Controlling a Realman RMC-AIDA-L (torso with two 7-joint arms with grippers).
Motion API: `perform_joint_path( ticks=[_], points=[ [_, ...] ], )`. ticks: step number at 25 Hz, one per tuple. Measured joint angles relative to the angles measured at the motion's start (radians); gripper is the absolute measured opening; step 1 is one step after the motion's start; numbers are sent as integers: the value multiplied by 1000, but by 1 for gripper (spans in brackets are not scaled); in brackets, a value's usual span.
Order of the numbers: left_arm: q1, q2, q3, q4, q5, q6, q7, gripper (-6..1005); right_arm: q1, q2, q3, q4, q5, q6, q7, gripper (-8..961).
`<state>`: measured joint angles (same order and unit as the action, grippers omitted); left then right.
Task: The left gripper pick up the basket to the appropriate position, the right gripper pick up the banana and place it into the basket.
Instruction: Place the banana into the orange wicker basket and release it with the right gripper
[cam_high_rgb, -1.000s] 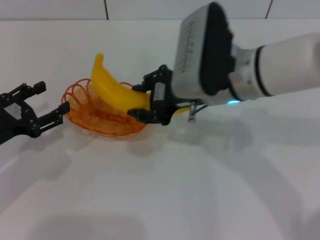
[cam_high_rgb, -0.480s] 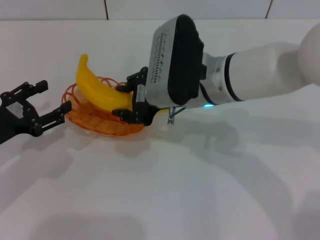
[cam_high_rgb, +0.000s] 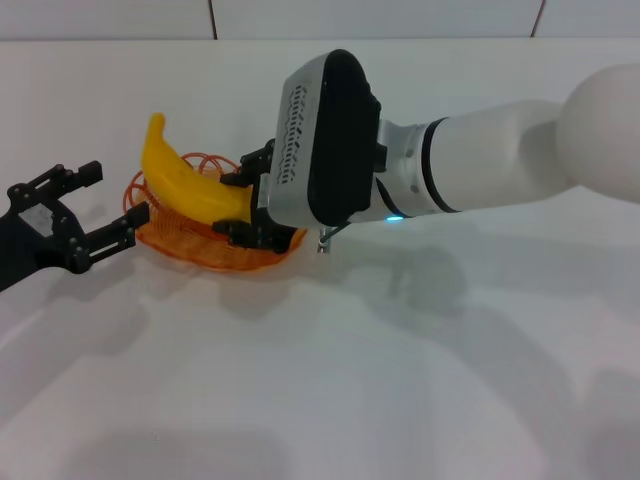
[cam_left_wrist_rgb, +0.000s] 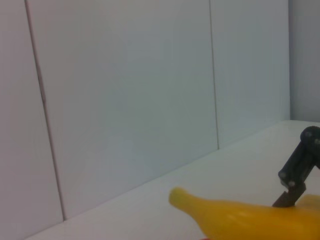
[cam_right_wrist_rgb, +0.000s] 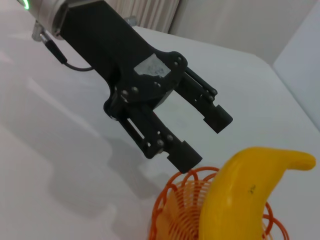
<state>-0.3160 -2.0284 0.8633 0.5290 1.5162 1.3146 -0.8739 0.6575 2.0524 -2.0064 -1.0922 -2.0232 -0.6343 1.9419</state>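
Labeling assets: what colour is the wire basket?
Orange looped wire; the basket shows best in the head view, under the yellow banana.

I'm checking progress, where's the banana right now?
In the head view, the banana is on the robot's left, held by the right gripper over the basket, its free tip angled upward.

No readable text anywhere, small white label on the left gripper (cam_right_wrist_rgb: 199, 131) too blurred to read, faint dark speck on the banana (cam_right_wrist_rgb: 240, 200), not legible
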Motion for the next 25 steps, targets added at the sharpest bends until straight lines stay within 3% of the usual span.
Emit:
perform_joint_path(
  ticks=[20, 25],
  points=[
    [0, -1, -4, 0, -2, 0, 2, 800, 5, 0, -28, 4, 2, 27, 0, 502],
    [1, -1, -3, 0, -2, 0, 6, 800, 3, 0, -29, -4, 2, 21, 1, 653]
  ],
)
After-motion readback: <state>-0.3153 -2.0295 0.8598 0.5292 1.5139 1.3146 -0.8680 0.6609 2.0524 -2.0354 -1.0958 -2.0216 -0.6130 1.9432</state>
